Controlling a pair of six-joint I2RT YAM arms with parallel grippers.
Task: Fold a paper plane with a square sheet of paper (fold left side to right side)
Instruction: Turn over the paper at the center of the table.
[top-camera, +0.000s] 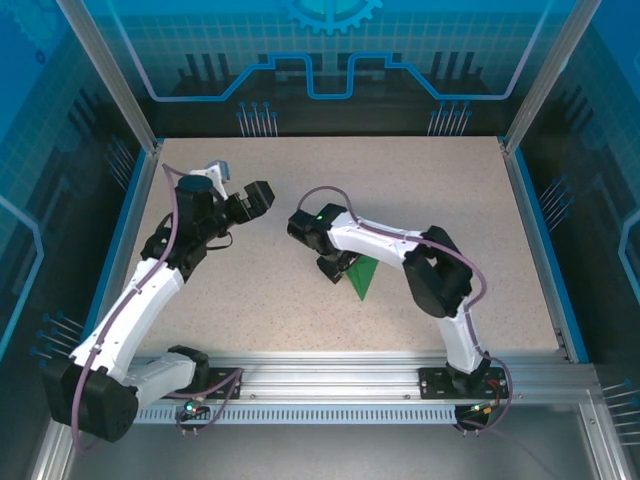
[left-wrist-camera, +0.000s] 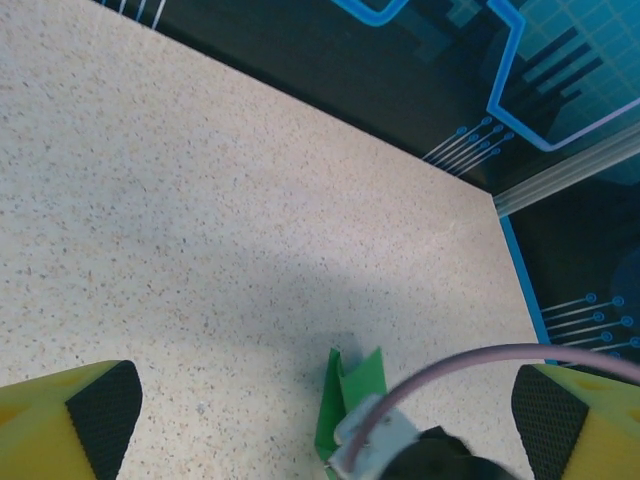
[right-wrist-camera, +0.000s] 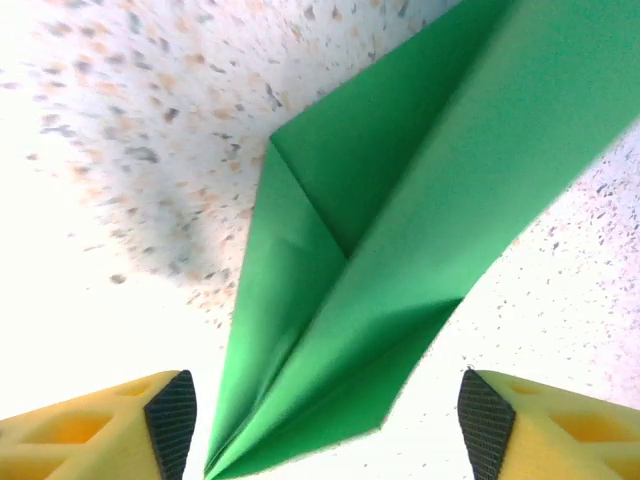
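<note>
Right gripper (right-wrist-camera: 322, 425) stands wide over the paper plane (right-wrist-camera: 400, 200), left gripper (left-wrist-camera: 320, 405) wide too: unpinned folds may spring open.

Paper plane (top-camera: 362, 279) half under right end effector (top-camera: 335, 268)

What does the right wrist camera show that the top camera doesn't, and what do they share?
Right wrist: the paper plane up close, layered flaps and centre crease, between the yellow fingers of the open right tool. Top: both arms, the left tool apart from the paper, the blue-bordered table. Shared: the green plane on the speckled surface.
</note>
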